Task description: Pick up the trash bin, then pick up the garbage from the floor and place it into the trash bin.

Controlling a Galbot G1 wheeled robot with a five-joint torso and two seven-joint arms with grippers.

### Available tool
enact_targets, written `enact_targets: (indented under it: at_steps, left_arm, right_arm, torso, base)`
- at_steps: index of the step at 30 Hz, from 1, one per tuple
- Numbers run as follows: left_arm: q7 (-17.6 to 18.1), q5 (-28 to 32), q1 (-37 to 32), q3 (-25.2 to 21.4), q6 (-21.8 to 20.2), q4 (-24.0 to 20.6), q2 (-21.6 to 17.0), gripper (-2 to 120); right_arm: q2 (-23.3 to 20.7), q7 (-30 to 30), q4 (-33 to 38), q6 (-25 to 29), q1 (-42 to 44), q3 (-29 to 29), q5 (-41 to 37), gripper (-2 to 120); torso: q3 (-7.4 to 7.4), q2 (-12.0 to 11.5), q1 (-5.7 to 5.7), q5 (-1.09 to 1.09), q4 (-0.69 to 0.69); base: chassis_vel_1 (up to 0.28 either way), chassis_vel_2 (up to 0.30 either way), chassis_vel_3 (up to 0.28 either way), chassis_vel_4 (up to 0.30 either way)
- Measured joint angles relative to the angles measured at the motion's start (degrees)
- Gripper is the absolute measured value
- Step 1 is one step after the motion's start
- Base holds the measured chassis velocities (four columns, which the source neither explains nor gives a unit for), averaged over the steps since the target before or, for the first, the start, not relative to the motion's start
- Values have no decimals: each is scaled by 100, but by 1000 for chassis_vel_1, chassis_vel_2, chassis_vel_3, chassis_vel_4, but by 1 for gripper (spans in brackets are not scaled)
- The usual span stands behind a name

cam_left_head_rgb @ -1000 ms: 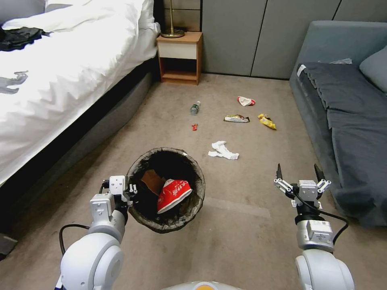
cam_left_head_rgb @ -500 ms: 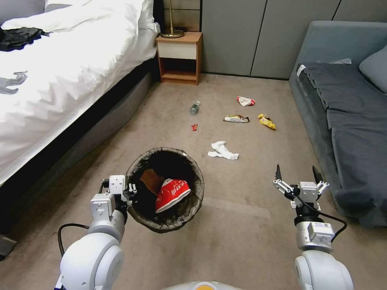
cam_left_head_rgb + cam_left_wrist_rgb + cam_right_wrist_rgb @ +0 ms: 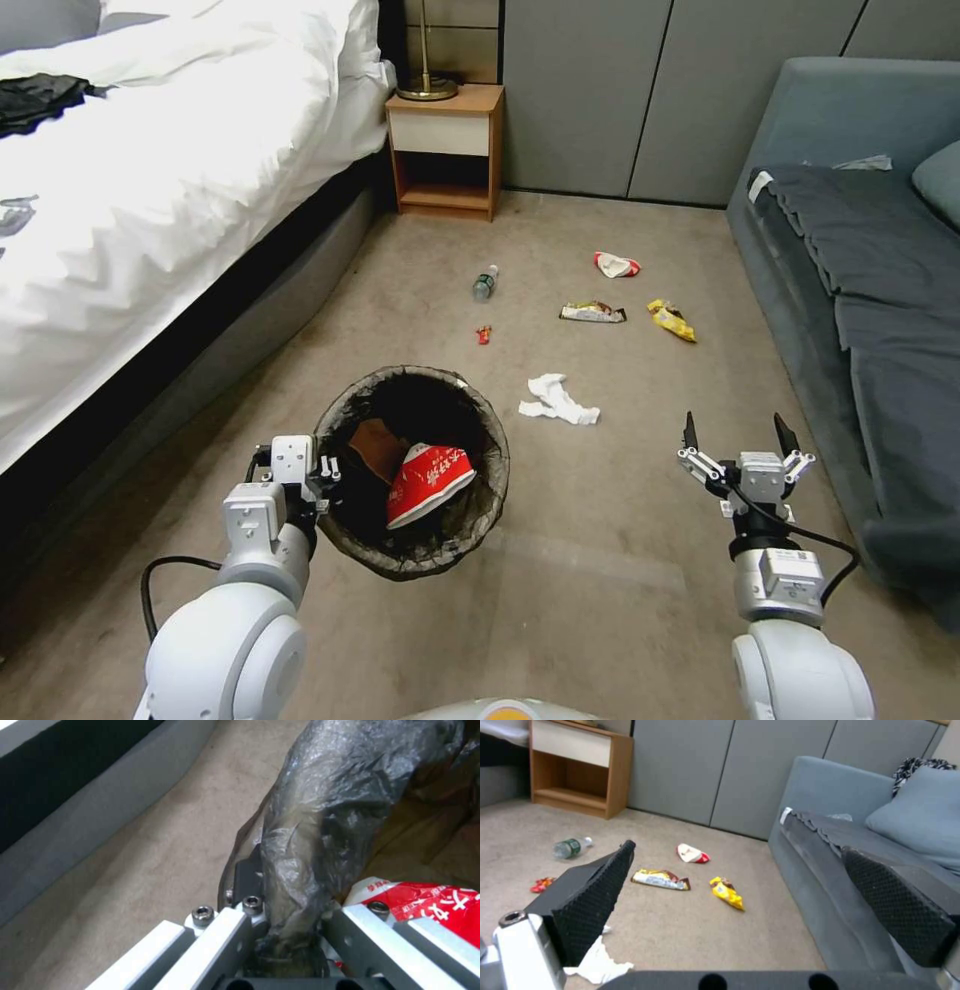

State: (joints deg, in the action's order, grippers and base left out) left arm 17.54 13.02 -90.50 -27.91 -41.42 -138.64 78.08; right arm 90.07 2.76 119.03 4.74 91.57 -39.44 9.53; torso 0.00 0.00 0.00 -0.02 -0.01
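Both arms reach forward low over the carpet, the left gripper [image 3: 322, 478] pinching the bag-lined rim of the trash bin [image 3: 412, 470] and the right gripper [image 3: 738, 438] spread empty, while the tissue [image 3: 557, 399] and other litter sit lower in view than before, the camera having moved.

The robot has rolled forward, nearer the tissue [image 3: 558, 399].

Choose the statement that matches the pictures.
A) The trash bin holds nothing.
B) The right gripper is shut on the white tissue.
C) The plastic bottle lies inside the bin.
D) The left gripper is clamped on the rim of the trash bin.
D: the left gripper pinches the bag-covered rim of the trash bin, while the right gripper hangs open above the carpet.
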Motion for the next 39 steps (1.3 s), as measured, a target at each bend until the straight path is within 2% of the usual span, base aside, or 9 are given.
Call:
enact_targets:
  at_steps: [39]
  left_arm:
    - [29,-30,20,-69,27,69,14,0]
  right_arm:
    - [-6,18,-110,22,-4,-41,58,100]
  torso:
    - [0,0,0,2,1]
  base:
    - [-134,136,135,-133]
